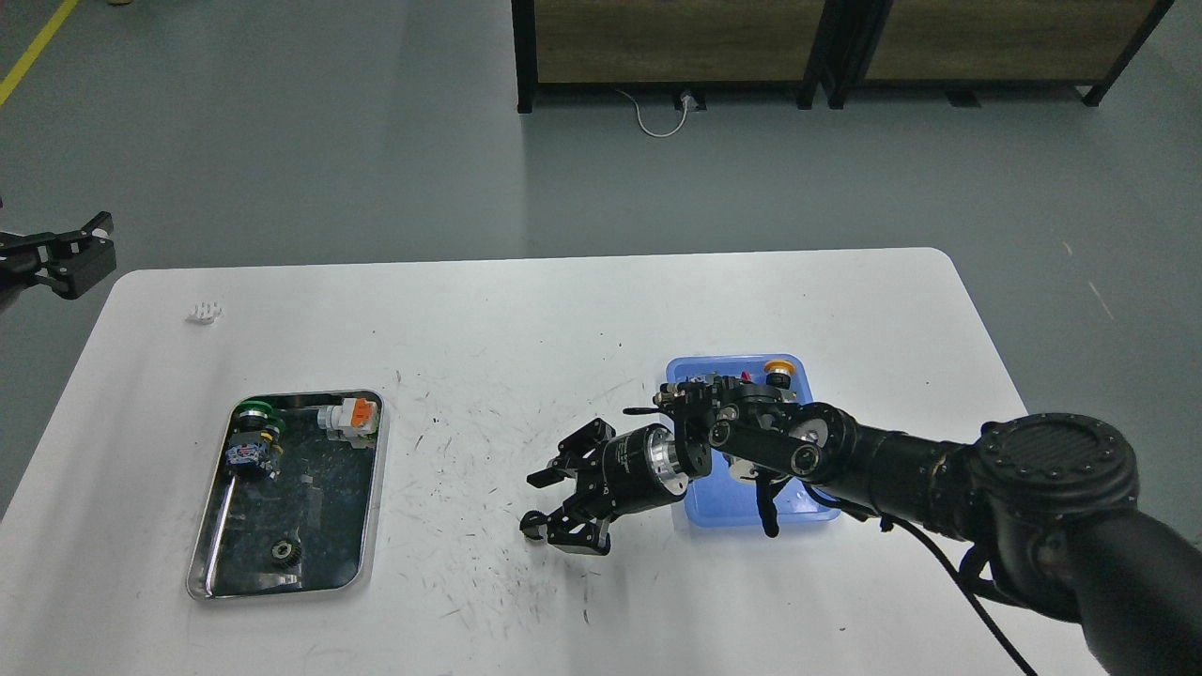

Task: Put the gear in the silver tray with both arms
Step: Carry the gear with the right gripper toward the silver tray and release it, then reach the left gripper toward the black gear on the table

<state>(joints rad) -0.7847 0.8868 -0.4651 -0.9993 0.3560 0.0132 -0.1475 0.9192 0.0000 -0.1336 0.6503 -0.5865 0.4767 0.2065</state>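
The silver tray [214,526] lies at the table's front left. It holds a small dark gear [285,552], a green-and-black part [252,413], a blue-black part [246,454] and a white-and-orange part [349,417]. My right gripper [533,505] reaches over the middle of the table, just above the surface, left of the blue tray [700,502]. A small dark round gear [532,528] sits at its lower fingertip, released on the table. My left gripper [89,246] hangs beyond the table's far-left edge, small and dark, well away from the silver tray.
The blue tray holds a yellow-capped button [778,368] and other parts hidden behind my right arm. A small white piece [204,311] lies at the table's back left. Dark cabinets [676,47] stand on the floor beyond the table.
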